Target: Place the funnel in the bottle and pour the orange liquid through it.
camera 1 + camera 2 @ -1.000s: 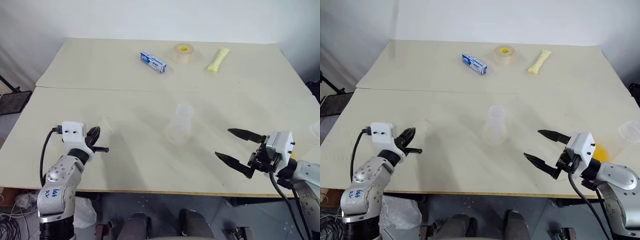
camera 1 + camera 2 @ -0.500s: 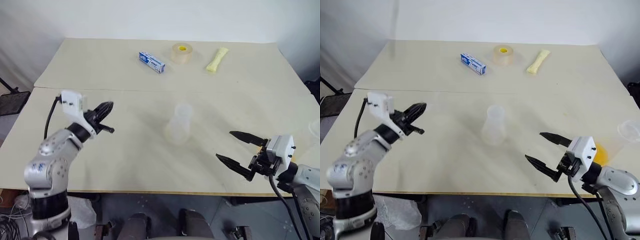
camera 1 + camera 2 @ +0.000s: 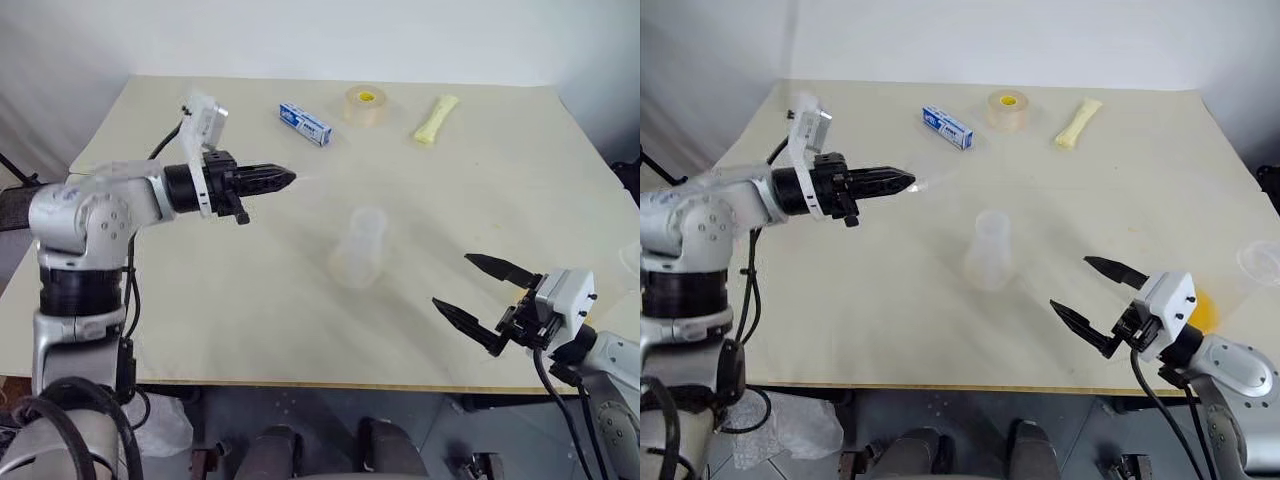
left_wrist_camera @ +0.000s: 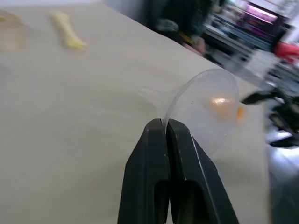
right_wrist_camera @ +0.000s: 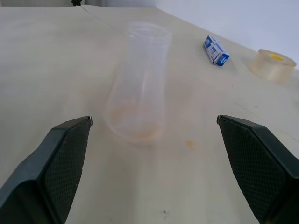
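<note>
Clear glass bottle [image 3: 360, 248] stands upright near the middle of the desk [image 3: 250, 320], neck up, mouth uncovered. In the right wrist view a faint orange film shows at its base; otherwise it looks empty.

Orange liquid [image 3: 1200, 308] shows as a bright patch at the desk's right edge, just behind the right end effector's white housing, which hides part of it. Beside it, a clear rim [image 3: 1262, 262] is cut off by the frame edge; whether the liquid sits in that vessel cannot be told.

Left end effector [image 3: 282, 179]: fingers pressed together, pinching the rim of the funnel [image 4: 205, 109]. It is held above the desk, left of and beyond the bottle, well apart from it. The funnel is see-through; from the head views only a faint pale shape at the fingertips can be made out. In the left wrist view its round rim is plain, with the orange patch seen through it; the stem cannot be made out.

Right end effector [image 3: 483, 293]: fingers spread wide, nothing between them, near the front right of the desk, pointing toward the bottle.

Far side of the desk: blue and white box [image 3: 305, 123], tape roll [image 3: 366, 105], pale yellow packet [image 3: 437, 118].
</note>
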You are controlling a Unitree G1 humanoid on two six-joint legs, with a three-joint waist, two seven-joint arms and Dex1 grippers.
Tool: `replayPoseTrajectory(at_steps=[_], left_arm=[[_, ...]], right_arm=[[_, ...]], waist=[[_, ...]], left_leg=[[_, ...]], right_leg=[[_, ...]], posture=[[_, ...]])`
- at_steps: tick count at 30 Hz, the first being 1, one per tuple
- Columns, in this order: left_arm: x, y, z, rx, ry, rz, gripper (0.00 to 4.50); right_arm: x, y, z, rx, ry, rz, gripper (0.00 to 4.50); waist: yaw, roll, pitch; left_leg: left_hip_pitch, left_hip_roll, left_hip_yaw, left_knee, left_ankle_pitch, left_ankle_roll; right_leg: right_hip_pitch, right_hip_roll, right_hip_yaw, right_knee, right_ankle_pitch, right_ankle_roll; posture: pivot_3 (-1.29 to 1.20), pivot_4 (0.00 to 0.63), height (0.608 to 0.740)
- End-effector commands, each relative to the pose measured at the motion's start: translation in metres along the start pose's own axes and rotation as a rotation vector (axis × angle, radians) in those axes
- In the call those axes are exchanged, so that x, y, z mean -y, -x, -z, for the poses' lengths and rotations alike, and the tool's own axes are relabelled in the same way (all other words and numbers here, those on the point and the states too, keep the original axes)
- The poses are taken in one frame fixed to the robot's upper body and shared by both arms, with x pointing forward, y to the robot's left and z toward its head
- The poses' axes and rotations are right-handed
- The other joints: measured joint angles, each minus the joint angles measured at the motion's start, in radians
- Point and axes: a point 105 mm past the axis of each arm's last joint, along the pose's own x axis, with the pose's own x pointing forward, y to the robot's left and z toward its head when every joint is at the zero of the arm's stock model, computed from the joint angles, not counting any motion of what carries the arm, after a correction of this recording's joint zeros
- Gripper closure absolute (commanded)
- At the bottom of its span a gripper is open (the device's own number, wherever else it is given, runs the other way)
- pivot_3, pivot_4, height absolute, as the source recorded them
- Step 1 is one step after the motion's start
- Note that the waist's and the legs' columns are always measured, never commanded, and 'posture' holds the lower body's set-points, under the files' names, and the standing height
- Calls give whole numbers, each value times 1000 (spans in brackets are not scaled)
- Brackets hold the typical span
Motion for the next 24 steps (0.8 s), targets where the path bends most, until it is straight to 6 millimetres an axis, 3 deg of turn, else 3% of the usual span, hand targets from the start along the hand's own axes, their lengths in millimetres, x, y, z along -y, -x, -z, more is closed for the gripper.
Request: replayPoseTrajectory(at_steps=[1,4,9,17,24], left_arm=[[5,-4,-17,-11,-11,93,4464],[6,-8,-35,-3,34,144,4464],[16,-17,-45,-107,118,264,4464],[16,-29,-36,-303,134,342,4464],[11,-44,-36,-360,122,347,4464]], right_arm=[[-2,-2,-12,44,41,8,0],[-2,-2,-13,52,48,15,0],[0,-2,-14,54,56,12,0],[-1,-7,-16,70,66,-39,0],[5,-7,-24,90,92,-60,0]], waist=[[1,0,0],[0,0,1],[1,0,1],[0,0,2],[2,0,3]], left_leg=[[0,0,0,0,0,0],[0,0,0,0,0,0],[-2,0,0,1,0,1],[-2,-1,1,1,1,1],[-7,-1,0,2,1,2]], right_leg=[[0,0,0,0,0,0],[0,0,0,0,0,0],[-1,0,0,0,0,0],[-1,0,0,0,0,0],[-4,0,-1,0,0,0]], posture=[[0,150,740],[0,150,740],[0,150,740],[0,150,740],[0,150,740]])
